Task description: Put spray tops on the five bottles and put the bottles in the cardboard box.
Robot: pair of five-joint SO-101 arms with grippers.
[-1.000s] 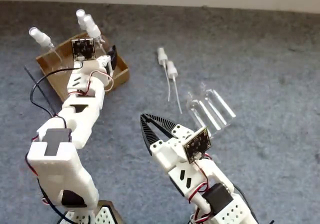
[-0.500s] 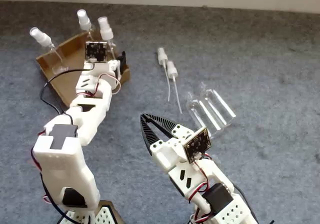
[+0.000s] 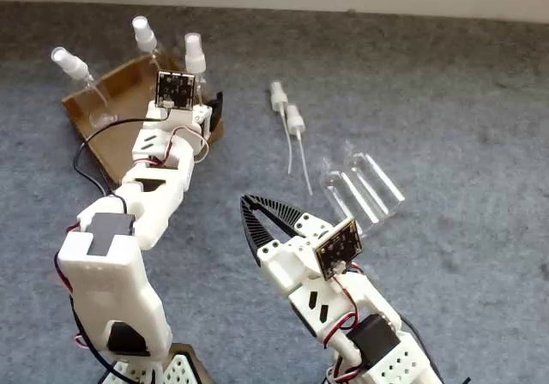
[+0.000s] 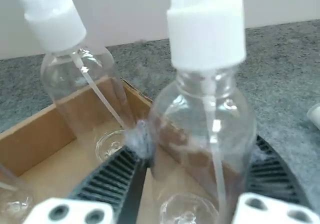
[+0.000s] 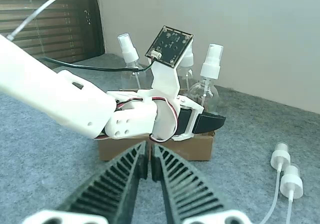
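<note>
My left gripper is opening around a clear bottle with a white spray top, upright at the right edge of the cardboard box. In the left wrist view this bottle stands between the black fingers. Two more topped bottles stand in the box. Two loose spray tops and two clear bottles without tops lie on the carpet. My right gripper rests shut and holds nothing, near the carpet's middle.
Grey carpet covers the table. A pale wall runs along the far edge. From the right wrist view the left arm stands in front of the box, with the spray tops off to the side.
My left arm has carried the topped bottle to the right, from beside the other bottles in the box to the box's right edge. The right arm has not moved.
</note>
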